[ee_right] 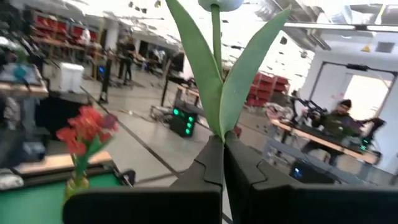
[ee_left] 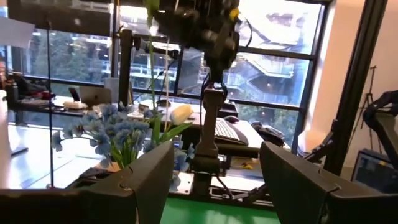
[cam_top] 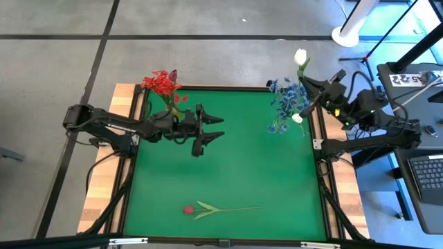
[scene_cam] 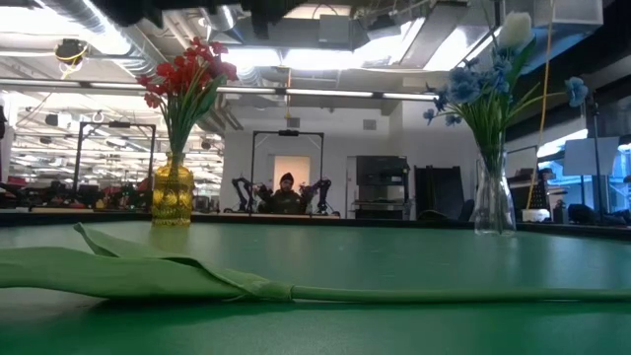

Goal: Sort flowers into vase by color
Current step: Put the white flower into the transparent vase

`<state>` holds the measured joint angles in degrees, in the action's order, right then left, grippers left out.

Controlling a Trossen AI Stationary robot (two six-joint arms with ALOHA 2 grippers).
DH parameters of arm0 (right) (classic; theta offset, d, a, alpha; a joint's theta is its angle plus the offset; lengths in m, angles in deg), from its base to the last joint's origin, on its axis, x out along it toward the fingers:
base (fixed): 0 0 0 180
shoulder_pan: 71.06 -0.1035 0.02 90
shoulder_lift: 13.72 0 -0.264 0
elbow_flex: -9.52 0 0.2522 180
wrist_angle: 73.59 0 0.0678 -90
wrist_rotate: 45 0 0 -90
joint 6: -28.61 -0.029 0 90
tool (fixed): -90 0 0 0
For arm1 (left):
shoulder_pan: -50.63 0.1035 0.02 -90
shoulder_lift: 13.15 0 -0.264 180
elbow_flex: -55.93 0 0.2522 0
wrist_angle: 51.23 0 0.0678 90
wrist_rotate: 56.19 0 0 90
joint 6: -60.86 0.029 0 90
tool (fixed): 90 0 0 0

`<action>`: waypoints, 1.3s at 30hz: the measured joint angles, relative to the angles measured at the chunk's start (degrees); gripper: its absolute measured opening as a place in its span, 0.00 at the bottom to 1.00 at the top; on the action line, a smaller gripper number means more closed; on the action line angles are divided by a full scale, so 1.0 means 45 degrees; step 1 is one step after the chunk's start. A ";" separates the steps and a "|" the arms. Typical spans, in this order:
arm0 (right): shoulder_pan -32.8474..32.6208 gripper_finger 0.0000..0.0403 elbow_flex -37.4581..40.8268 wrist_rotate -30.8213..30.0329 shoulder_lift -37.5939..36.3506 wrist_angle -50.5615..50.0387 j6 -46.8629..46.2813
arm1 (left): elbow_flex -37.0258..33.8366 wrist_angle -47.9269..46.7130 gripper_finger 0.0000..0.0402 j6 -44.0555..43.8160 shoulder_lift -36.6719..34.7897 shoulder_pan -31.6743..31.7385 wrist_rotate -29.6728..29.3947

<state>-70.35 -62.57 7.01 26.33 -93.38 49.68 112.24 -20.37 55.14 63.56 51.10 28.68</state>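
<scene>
— So, what lies nearest on the table [cam_top: 228,173]?

— A single loose flower, the red-bud stem [cam_top: 218,208], flat on the green mat near the front edge, bud to the left and stalk running right. In the low view its long leaf [scene_cam: 148,274] sprawls across the foreground. Nothing touches it.

— How would it handle?

— Light and floppy, I would judge — a thin artificial stalk with soft leaves, so it will bend and swing once lifted. The bare stalk just right of the leaves looks like the safest place to pinch; the bud and leaf would crush or slip.

— And farther back?

— The left gripper [cam_top: 208,131] hovers over the mat's far-left part, its two fingers spread wide and holding nothing. Just beyond it, at the far-left corner, stands the yellow vase [scene_cam: 173,195] with the red clusters [cam_top: 161,83] in it.

— The other side?

— At the far-right edge a clear vase [scene_cam: 492,202] holds the blue clusters [cam_top: 287,97]. The right gripper [cam_top: 313,93] is up beside it, clamped tight on the stalk of a white tulip [cam_top: 300,57]. The right wrist view shows the fingers pressed together at the base of the tulip's two leaves [ee_right: 221,81], bloom above. Whether the stalk's foot is already inside the clear vase, I cannot tell.

— Any risk there?

— The tulip is top-heavy for so thin a stem, so it may tip when let go.
</scene>
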 joint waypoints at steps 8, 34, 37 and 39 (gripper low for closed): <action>0.0000 0.00 -0.1679 0.1683 0.1270 0.0022 0.0069 | 0.0000 0.0413 0.58 -0.0063 0.0277 0.0457 0.0413; 0.0015 0.00 0.6971 -0.0288 -0.3146 0.5416 0.0354 | 0.0000 -0.0831 0.58 0.0039 0.0277 0.0248 0.0636; 0.0015 0.00 0.7499 -0.0594 -0.3130 0.5799 0.0357 | 0.0000 -0.0832 0.58 0.0034 0.0272 0.0248 0.0630; 0.0015 0.00 0.7698 -0.0657 -0.3093 0.6097 0.0374 | 0.0000 -0.0903 0.58 0.0034 0.0272 0.0248 0.0631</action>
<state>-70.29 -27.92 4.05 12.41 -65.94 51.36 112.24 -24.43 55.30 64.78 52.21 31.53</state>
